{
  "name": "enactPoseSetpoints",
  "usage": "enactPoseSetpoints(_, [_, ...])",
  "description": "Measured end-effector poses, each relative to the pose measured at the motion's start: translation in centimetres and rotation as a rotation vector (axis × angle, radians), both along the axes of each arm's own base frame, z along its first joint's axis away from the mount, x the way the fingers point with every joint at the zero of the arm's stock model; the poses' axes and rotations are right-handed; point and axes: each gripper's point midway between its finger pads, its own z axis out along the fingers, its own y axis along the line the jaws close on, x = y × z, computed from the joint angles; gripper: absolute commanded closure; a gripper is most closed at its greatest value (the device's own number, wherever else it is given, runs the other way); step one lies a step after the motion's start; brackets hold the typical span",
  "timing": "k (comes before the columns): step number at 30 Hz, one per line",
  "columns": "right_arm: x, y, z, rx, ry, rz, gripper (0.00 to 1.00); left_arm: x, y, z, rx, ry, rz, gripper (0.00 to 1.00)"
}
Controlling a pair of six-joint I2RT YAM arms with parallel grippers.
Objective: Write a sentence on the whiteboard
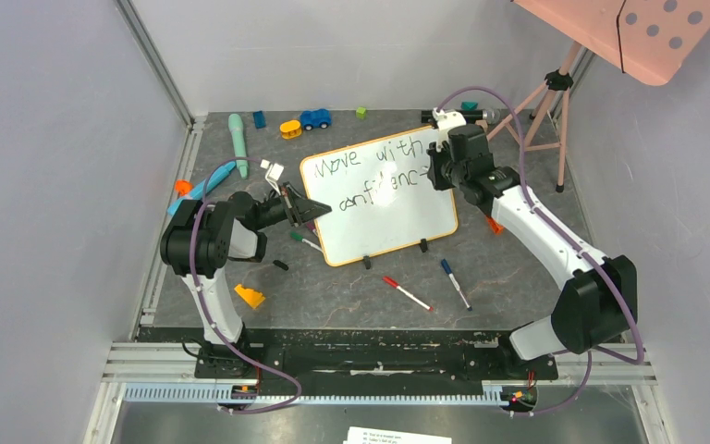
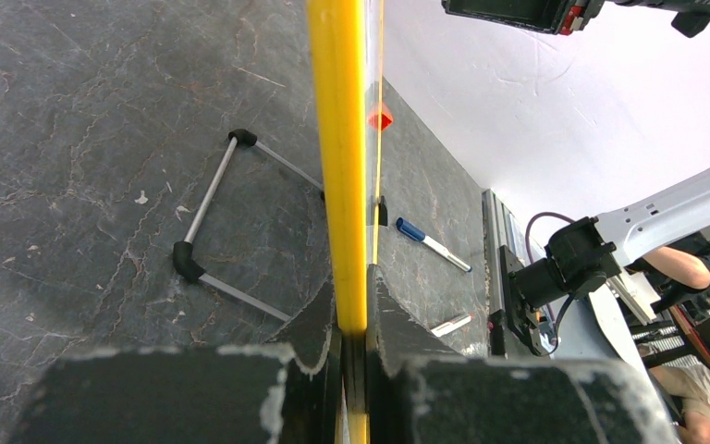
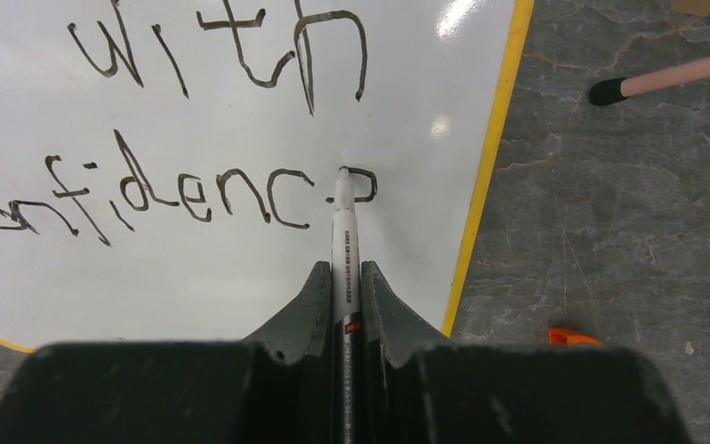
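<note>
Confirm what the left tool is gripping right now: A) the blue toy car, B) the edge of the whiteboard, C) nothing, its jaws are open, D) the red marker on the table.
B: in the left wrist view the left tool is shut on the orange frame of the whiteboard, while the marker sits in the right tool.

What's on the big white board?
Wobbly dark lettering reading "Move with confidenc", plus the tip of a thin white marker pen. The pen hides part of the last letter.
</note>
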Motion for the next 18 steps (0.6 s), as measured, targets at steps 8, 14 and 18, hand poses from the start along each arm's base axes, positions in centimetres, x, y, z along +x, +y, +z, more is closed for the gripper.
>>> enactPoseSetpoints(8, [-1.0,0.3,-1.2,0.023,0.023,0.018,1.0,0.0,0.0,0.0,0.0,0.0,0.0,0.98])
enactPoseSetpoints(14, [-2.2,-0.1,-2.5,0.02,0.054,0.016,1.0,0.0,0.0,0.0,0.0,0.0,0.0,0.98])
enactPoseSetpoints(18, [-2.3,-0.6,-2.7,0.001,0.059,-0.003,1.0,0.0,0.0,0.0,0.0,0.0,0.0,0.98])
